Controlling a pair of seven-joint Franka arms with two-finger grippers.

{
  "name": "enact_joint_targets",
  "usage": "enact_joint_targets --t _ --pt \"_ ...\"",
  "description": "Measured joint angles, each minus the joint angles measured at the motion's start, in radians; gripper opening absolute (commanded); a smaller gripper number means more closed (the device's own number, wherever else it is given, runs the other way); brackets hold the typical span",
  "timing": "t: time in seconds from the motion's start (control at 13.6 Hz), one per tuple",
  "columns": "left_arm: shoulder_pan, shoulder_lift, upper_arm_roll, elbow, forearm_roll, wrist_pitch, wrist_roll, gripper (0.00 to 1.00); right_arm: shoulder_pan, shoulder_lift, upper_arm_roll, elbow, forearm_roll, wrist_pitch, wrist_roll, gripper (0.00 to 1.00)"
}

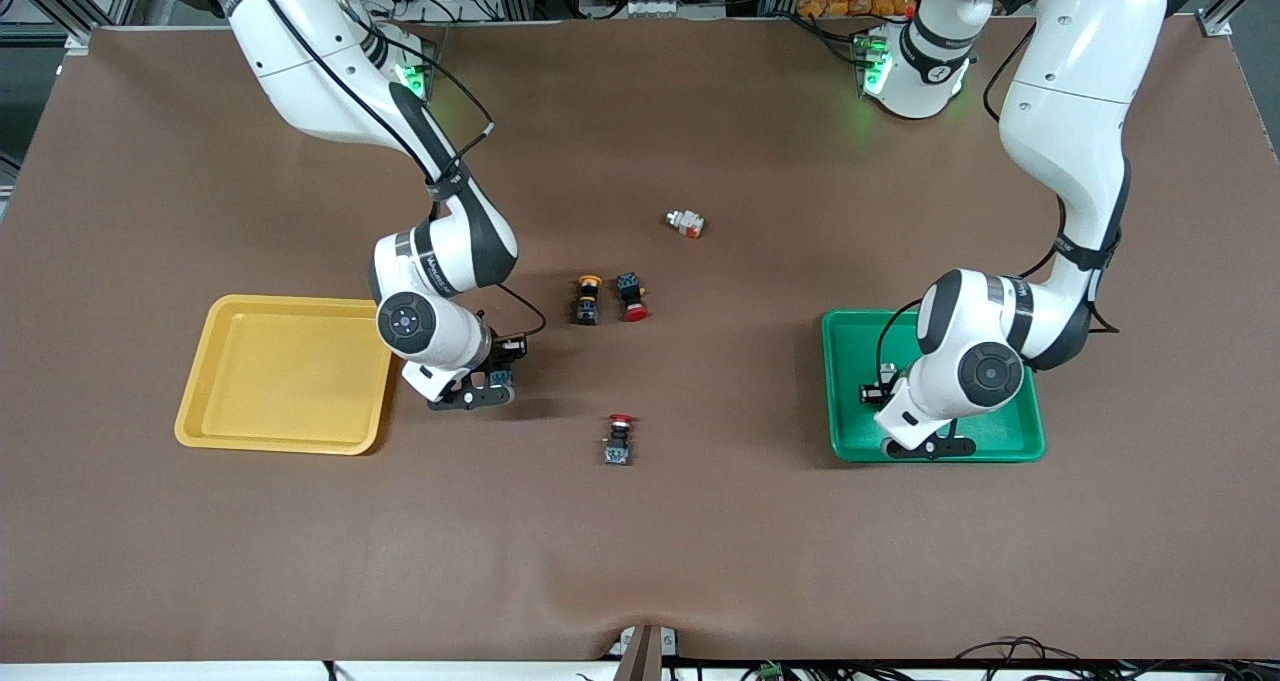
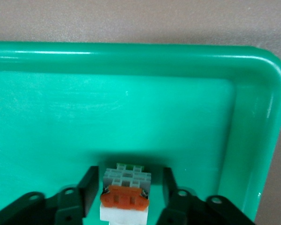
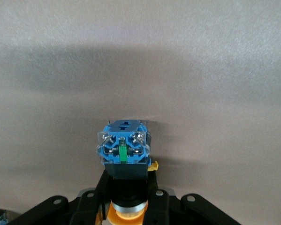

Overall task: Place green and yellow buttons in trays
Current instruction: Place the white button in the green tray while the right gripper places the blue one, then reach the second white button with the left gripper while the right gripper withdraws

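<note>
My left gripper (image 1: 876, 394) is low in the green tray (image 1: 850, 436). In the left wrist view its open fingers (image 2: 87, 190) stand either side of a whitish-grey button with an orange patch (image 2: 125, 197), with a gap on each side; the button rests on the tray floor (image 2: 131, 117). My right gripper (image 1: 497, 381) is over the mat beside the yellow tray (image 1: 290, 381), shut on a yellow-capped black button (image 3: 124, 152). A second yellow-capped button (image 1: 587, 299) and a second whitish-grey button (image 1: 686, 223) lie on the mat mid-table.
Two red-capped black switches lie on the mat: one (image 1: 631, 297) beside the loose yellow-capped button, one (image 1: 619, 438) nearer the front camera. The yellow tray holds nothing. The mat's edge runs along the front.
</note>
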Motion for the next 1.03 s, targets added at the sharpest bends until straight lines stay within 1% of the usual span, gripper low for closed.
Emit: enact_joint_targets --t 0.15,0.29,0.44,0.59,0.74,0.81,0.96,1.03 --pt "0.0 -0.006 -0.004 0.01 0.0 0.0 0.0 1.0 0.0 -0.013 -0.002 0.0 0.0 0.009 0.0 0.0" --pt "-0.003 -0.025 -0.015 0.017 0.0 -0.005 0.0 1.0 -0.002 -0.048 -0.016 0.002 0.0 0.01 0.0 0.0" --pt "-0.003 -0.049 -0.065 0.018 0.0 -0.026 -0.001 1.0 -0.02 -0.097 -0.032 0.002 -0.001 -0.015 -0.007 0.0" --pt "-0.007 -0.066 -0.126 0.017 0.0 -0.048 -0.001 1.0 -0.059 -0.146 -0.044 0.003 -0.001 -0.076 -0.061 0.0" --pt "-0.013 -0.079 -0.184 0.004 0.0 -0.052 -0.023 1.0 -0.123 -0.193 -0.05 0.004 -0.003 -0.155 -0.159 0.0" --pt "-0.013 -0.085 -0.211 -0.006 0.0 -0.052 -0.077 1.0 -0.162 -0.211 -0.052 0.006 -0.004 -0.193 -0.22 0.0" --pt "-0.024 -0.1 -0.26 -0.028 0.0 -0.052 -0.251 1.0 -0.264 -0.238 -0.057 0.026 -0.007 -0.278 -0.366 0.0" --pt "-0.044 -0.106 -0.272 -0.039 0.0 -0.052 -0.342 1.0 -0.317 -0.245 -0.058 0.044 -0.016 -0.325 -0.429 0.0"
